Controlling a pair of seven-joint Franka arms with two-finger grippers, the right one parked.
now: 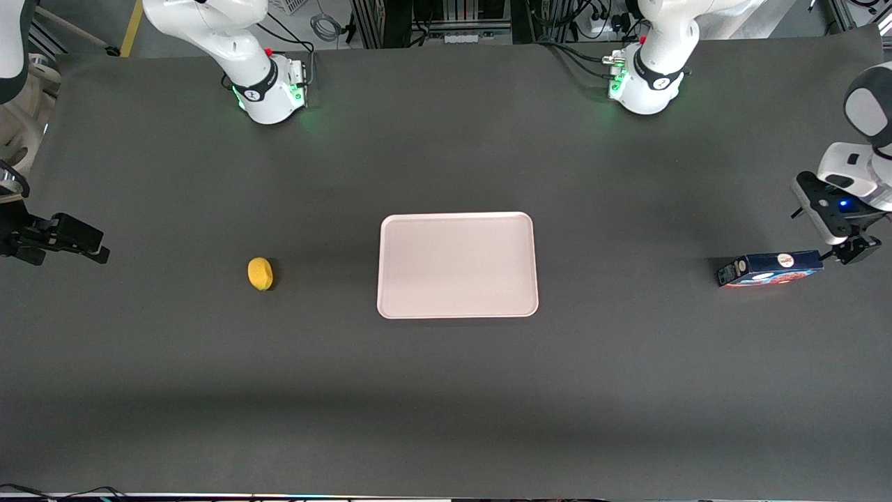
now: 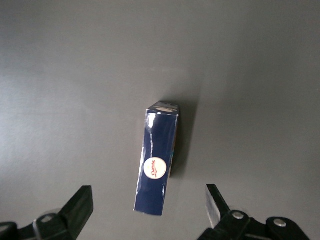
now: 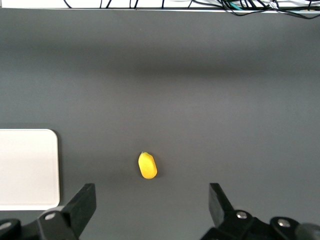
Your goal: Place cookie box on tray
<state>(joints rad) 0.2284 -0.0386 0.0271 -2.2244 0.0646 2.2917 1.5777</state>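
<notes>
tray is sitting bare mid-table. we are seeing the gripper hanging spread open over the cookie box, not touching it, its arm partly cut off.

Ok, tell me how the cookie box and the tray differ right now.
The cookie box is dark navy with a round white-red logo; the tray is plain pale pinkish-white. The box is slim and long and stands on a narrow side; the tray is far larger, flat and low-rimmed. The box sits toward the working arm's end with the open hand over it; the tray lies mid-table with nothing on it. Both are rectangular and rest on the dark table.
</notes>
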